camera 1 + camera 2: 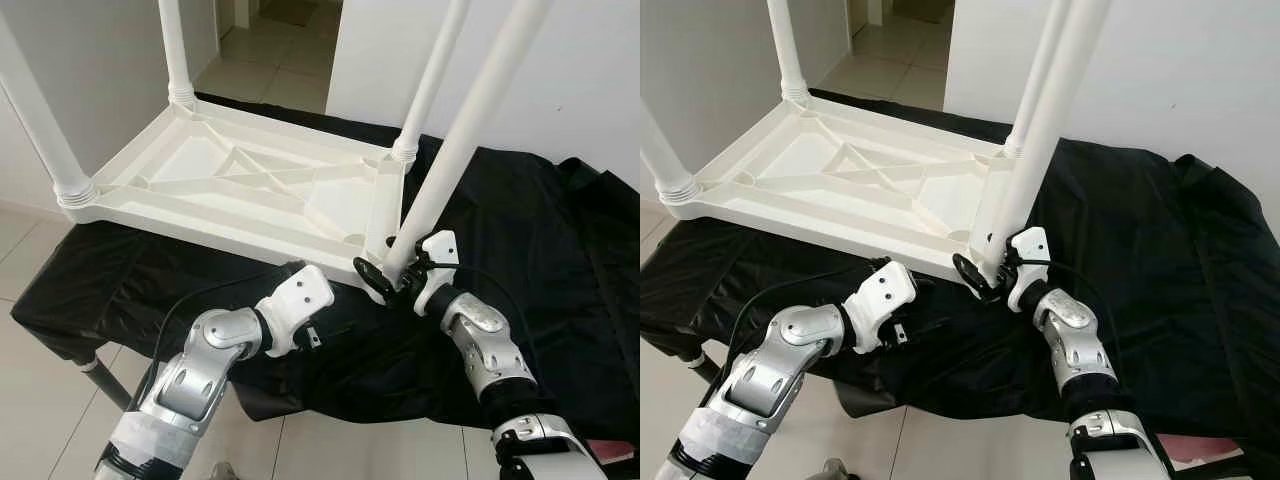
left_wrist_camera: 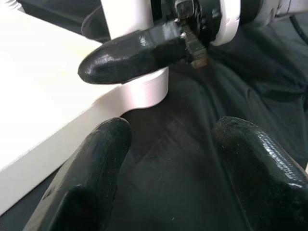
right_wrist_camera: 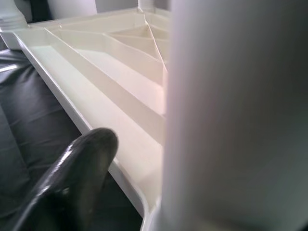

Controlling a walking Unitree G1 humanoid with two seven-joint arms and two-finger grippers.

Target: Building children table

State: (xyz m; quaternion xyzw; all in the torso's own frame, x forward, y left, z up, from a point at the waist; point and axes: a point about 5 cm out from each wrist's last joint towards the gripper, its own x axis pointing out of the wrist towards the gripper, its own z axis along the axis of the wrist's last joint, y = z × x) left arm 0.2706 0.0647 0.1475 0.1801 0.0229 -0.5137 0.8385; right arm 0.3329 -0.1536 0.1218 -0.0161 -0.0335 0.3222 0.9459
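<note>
A white plastic children's table [image 1: 220,228] lies upside down on a black cloth [image 1: 540,260]. Three white legs stand in its corners: near left [image 1: 40,130], far left [image 1: 173,50] and far right [image 1: 430,80]. A fourth leg [image 1: 470,130] stands upright at the near right corner, and my right gripper [image 1: 393,272] is open around its lower end. My left gripper [image 2: 168,139] hovers open over the cloth just left of that corner, with nothing between its fingers [image 2: 103,144]. In the right wrist view the fourth leg [image 3: 231,115] is right beside one finger [image 3: 77,173].
The cloth covers a low stand whose dark leg [image 1: 100,378] shows at the near left. White walls stand behind and to the right, with a doorway [image 1: 280,40] beyond the table. Pale tiled floor [image 1: 30,260] lies around. A reddish object [image 1: 612,452] sits at the bottom right.
</note>
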